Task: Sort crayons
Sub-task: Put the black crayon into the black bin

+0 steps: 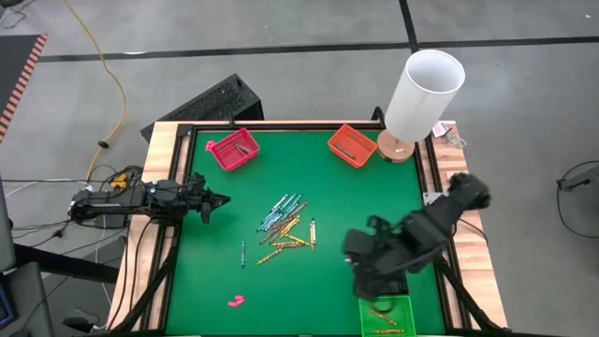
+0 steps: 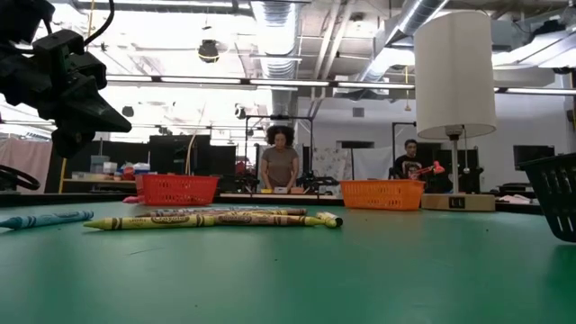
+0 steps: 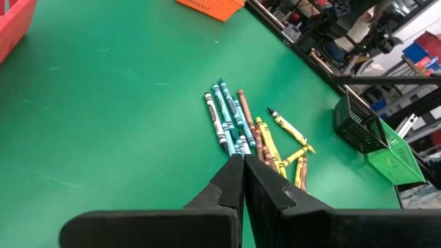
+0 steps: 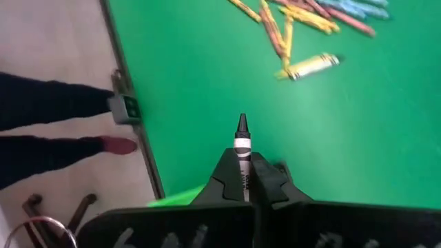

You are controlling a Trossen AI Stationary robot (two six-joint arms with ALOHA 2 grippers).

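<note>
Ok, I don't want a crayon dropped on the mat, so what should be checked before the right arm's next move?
1. Grip: the right tool is shut on the black-tipped crayon: ok.
2. Hold: the crayon lies straight between the fingers, tip pointing forward: ok.
3. Drop spot: the green tray lies just beside the right arm in the high view, but whether the crayon is over it: cannot tell.
4. Other arm: the left tool is shut, empty, at the table's left edge, away from the right arm: ok.
5. Surroundings: a person's legs stand close to the table edge by the right arm: not ok.
</note>
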